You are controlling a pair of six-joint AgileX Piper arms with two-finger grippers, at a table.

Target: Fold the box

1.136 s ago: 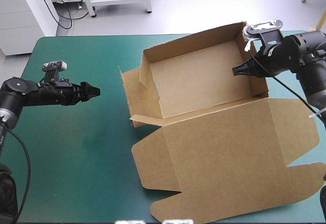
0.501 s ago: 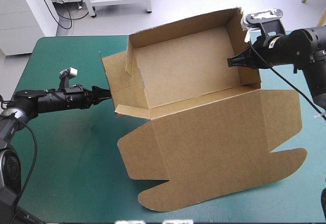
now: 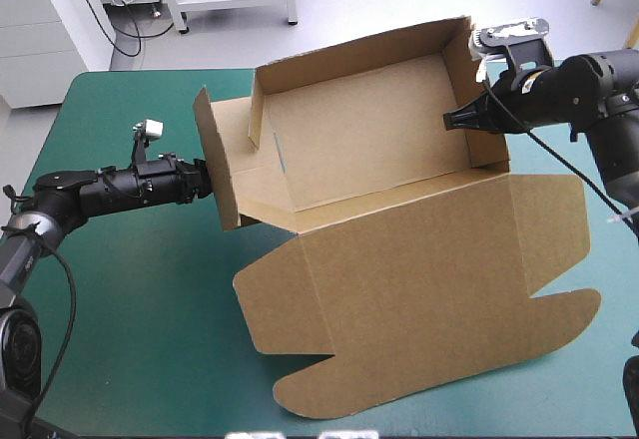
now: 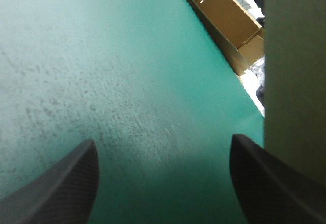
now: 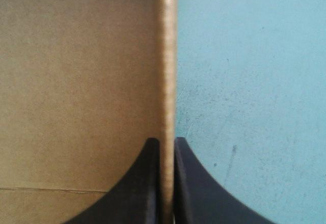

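Note:
The brown box [image 3: 369, 130] stands as an open tray with its back and right walls raised. Its big lid [image 3: 419, 289] lies flat toward the table's front. My right gripper [image 3: 449, 120] is shut on the right wall; in the right wrist view the wall's edge [image 5: 165, 56] runs up between the fingers of the right gripper [image 5: 167, 142]. The box's left flap [image 3: 215, 165] stands upright, and my left gripper [image 3: 205, 182] touches its outer face. In the left wrist view the left gripper [image 4: 163, 147] is open, with the flap [image 4: 295, 81] beside one finger.
Bare teal-green cover [image 3: 130, 289] lies left of and in front of the box. Beyond the table's edge ahead of the left gripper, more brown board [image 4: 224, 15] shows as an open carton.
The box has slid leftward with my right gripper holding its wall. My left gripper has reached right to the left flap, which rose from leaning outward to upright.

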